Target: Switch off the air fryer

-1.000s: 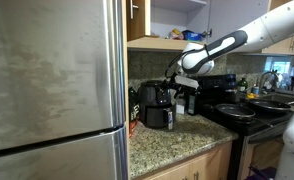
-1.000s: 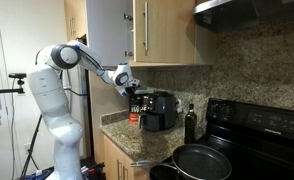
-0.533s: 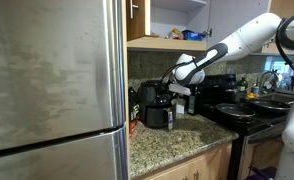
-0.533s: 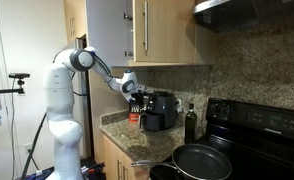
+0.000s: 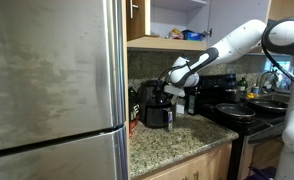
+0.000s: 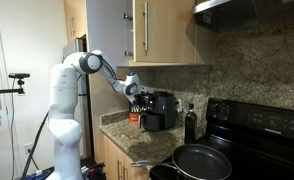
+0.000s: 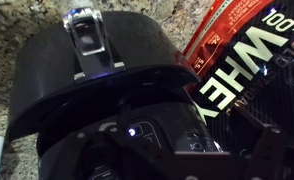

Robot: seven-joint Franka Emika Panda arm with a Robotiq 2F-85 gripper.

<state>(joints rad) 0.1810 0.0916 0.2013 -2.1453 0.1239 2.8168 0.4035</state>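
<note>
hovering just over the air fryer [image 5: 159, 108], the gripper [image 5: 171, 88] seems aimed at the lit button [image 7: 133, 129] on top; its fingers are spread wide. the granite counter [image 5: 177, 146] lies beneath the fryer, a whey bag [image 7: 247, 50] just beside it.

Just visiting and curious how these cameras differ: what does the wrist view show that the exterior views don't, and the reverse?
Only the wrist view: a small blue light on the air fryer. Only the exterior views: the arm, fridge, stove and a pan. Both: the air fryer on the granite counter.
</note>
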